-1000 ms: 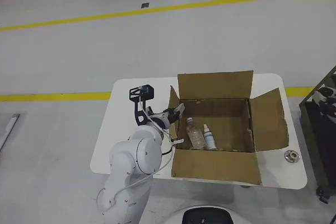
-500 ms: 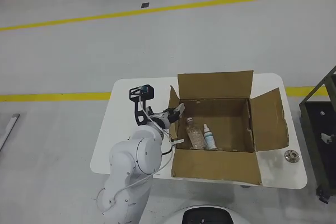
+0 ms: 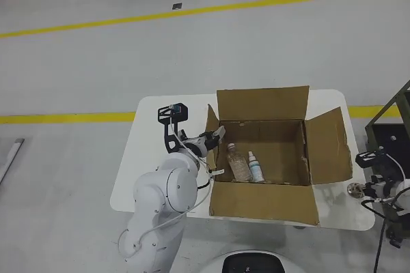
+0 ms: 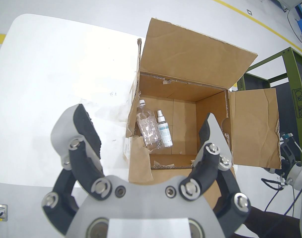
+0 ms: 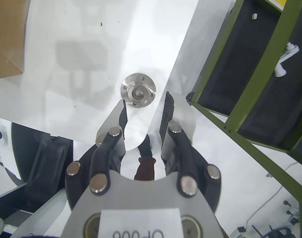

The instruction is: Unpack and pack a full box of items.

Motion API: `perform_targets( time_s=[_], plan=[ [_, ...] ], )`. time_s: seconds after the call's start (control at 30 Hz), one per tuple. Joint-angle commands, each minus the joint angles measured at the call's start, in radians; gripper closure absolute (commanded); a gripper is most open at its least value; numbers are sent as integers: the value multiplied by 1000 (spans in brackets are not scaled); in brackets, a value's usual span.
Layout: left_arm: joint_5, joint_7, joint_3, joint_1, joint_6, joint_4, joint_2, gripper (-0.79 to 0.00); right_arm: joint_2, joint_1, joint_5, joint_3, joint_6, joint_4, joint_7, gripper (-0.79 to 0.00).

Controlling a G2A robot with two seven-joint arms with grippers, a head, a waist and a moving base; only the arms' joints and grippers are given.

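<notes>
An open cardboard box (image 3: 263,198) (image 4: 203,60) stands on the white table (image 3: 157,150), all its flaps spread. Inside lie a clear plastic bottle (image 3: 237,164) (image 4: 148,127) and a small white spray bottle (image 3: 255,166) (image 4: 163,130), side by side near the box's left wall. My left gripper (image 3: 217,151) (image 4: 144,111) hangs open above that wall, holding nothing. A round metal flange (image 3: 356,190) (image 5: 138,93) rests on the table's right end. My right gripper (image 5: 145,99) hovers open just over the flange, one finger on either side of it.
A green-framed cart (image 3: 403,136) (image 5: 252,75) with black shelves stands close to the table's right edge; a small white part (image 5: 286,58) lies on one shelf. The table left of the box is bare white surface (image 4: 54,75).
My right arm has come in from the cart at the right to the table's right end, above the flange. The left arm, box and bottles have not moved.
</notes>
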Motion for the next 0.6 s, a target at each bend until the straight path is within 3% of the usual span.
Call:
perform_targets(
  time_s=[0.0,0.57],
  plan=[
    [0,0,0,0,0,0,0,-785,0,7,-19,-21,6,8,2,-326],
    [0,0,0,0,0,0,0,-785,5,108,-47,-103,30,76,60,-369]
  ],
)
